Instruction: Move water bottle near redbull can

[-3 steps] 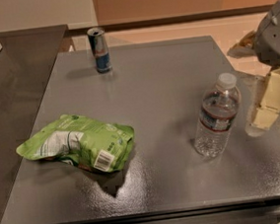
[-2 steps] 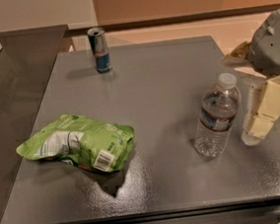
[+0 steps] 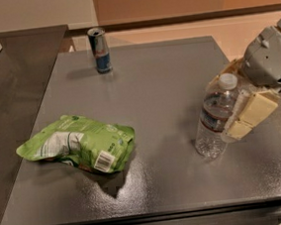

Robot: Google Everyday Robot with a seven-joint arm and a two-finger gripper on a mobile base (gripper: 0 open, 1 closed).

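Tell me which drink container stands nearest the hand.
The water bottle, upright on the right, with the hand beside it; the redbull can stands far off at the back left.

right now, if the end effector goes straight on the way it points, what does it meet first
The water bottle: the open end effector, at the table's right side, points left at it from close by. Depth is unclear; they may touch.

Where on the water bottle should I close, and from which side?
Grip the water bottle at its label band, mid-body, coming from the right of the camera view, where the gripper sits open beside it. The bottle stands upright and its round body narrows toward the cap, so a side grasp at the band looks steadiest.
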